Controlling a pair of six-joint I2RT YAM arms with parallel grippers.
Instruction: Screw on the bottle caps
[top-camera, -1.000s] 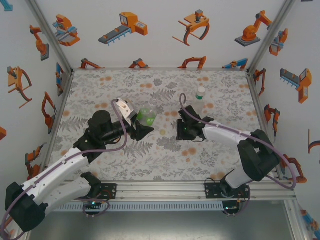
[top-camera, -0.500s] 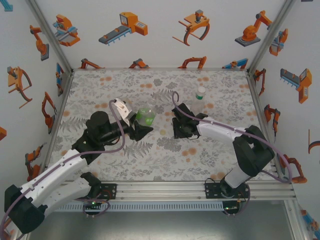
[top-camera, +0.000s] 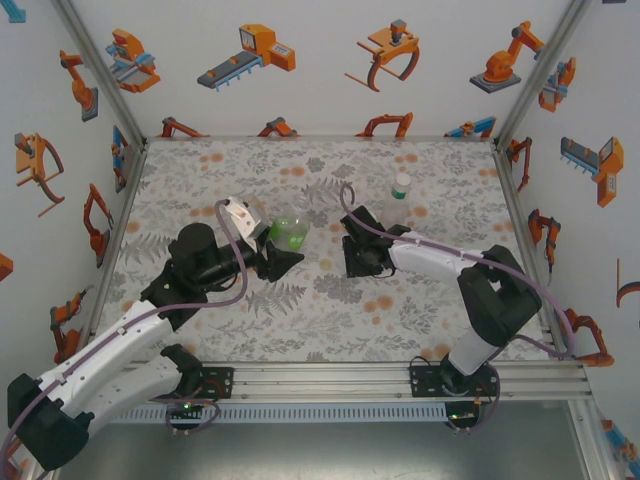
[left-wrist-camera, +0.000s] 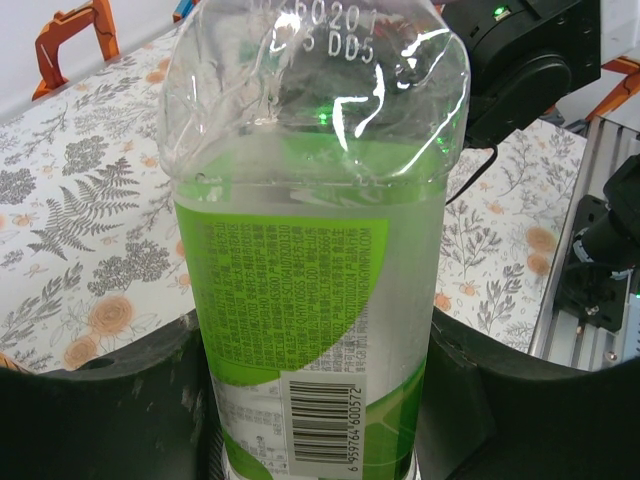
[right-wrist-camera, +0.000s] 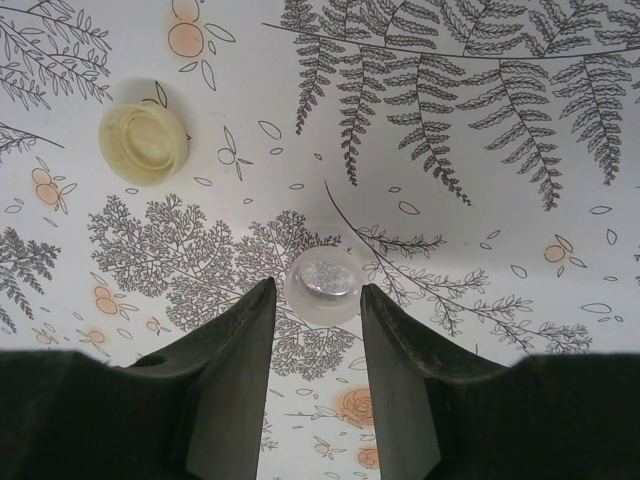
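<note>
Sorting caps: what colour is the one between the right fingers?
The bottle cap is white; right wrist view best.

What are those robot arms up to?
They are getting ready to put caps on bottles. The left gripper is shut on a clear bottle with a green label. The right gripper is open and low over the table, with a small white cap lying just at its fingertips. A cream cap lies farther off.

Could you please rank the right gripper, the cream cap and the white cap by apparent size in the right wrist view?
1. right gripper: largest, though its jaws sit nearest the camera.
2. cream cap.
3. white cap, between the jaws: only slightly smaller, nearly alike.
</note>
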